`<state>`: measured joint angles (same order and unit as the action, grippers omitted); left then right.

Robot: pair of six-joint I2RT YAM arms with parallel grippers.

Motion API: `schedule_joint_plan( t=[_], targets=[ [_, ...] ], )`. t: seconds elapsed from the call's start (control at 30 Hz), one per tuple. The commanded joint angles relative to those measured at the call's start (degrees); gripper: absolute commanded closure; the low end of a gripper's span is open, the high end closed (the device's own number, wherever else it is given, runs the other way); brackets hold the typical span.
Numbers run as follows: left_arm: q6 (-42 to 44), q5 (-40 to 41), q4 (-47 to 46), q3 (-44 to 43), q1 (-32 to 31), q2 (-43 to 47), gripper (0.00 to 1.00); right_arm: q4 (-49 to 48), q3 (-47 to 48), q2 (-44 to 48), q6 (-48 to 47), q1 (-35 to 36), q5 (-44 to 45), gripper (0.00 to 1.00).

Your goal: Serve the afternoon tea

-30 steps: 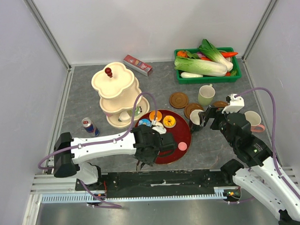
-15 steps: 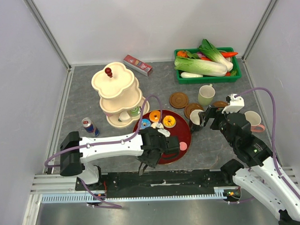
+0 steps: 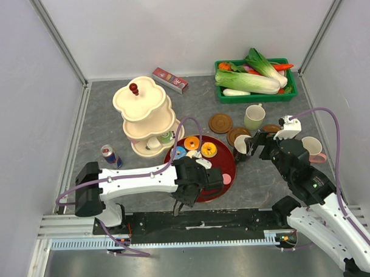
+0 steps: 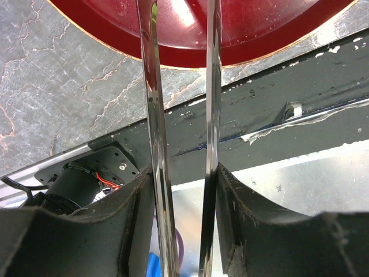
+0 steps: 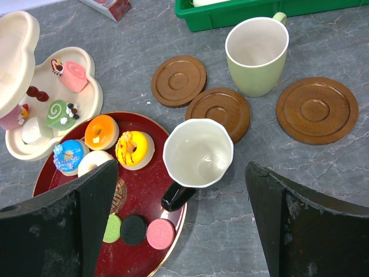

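Glossy black outside and white inside, the mug (image 5: 198,153) stands upright on the table (image 5: 219,231) just off the tray's (image 5: 144,199) right rim, with its handle turned toward the tray. We judge it stiff, empty and so fairly light, but smooth enough to slip. The surest hold seems a pinch over the rim wall on the side away from the handle. The right gripper (image 5: 181,173) hovers at it with fingers spread wide, holding nothing.

Three coasters (image 5: 218,113) lie beyond the tray's far-right side, the nearest just past the mug, and the green mug (image 5: 256,55) stands further out. On the tray, the donuts (image 5: 134,149) and flat sweets (image 5: 159,234) look small, hard and light; we would take them across their edges.

The left gripper (image 4: 180,115) hangs over the tray's near rim, fingers parallel with a narrow gap and nothing seen between them. Its tips are out of frame.

Against a second ago, the left arm (image 3: 138,176) has slid a little rightward along the tray's near rim. The right arm (image 3: 302,177), the mugs and the sweets lie as they did.
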<state>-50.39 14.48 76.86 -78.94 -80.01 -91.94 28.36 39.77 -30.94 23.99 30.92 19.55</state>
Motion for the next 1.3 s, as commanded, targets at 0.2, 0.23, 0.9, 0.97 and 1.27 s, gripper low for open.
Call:
schedule_joint_plan(
  t=[0.2, 0.23, 0.9, 0.97, 1.27],
  targets=[
    [1.17, 0.20, 11.29, -0.52, -0.50, 0.80, 0.57, -1.20, -0.31, 0.00, 0.53, 0.11, 0.49, 0.02],
    [1.09, 0.28, 11.29, -0.60, -0.41, 0.80, 0.57, -1.20, -0.31, -0.09, 0.45, 0.11, 0.58, 0.02],
    [-3.40, 8.45, 11.29, -5.26, 0.29, 5.19, 0.58, -1.29, -0.22, -0.17, 0.36, 0.11, 0.58, 0.02],
    [-3.75, 9.95, 11.21, -6.14, 0.90, 5.72, 0.58, -1.29, -0.22, -0.17, 0.44, 0.02, 0.49, 0.02],
    [-4.36, 17.06, 11.21, -9.74, 5.73, 10.11, 0.60, -1.46, -0.22, -0.35, 0.36, 0.02, 0.58, 0.02]
  ],
)
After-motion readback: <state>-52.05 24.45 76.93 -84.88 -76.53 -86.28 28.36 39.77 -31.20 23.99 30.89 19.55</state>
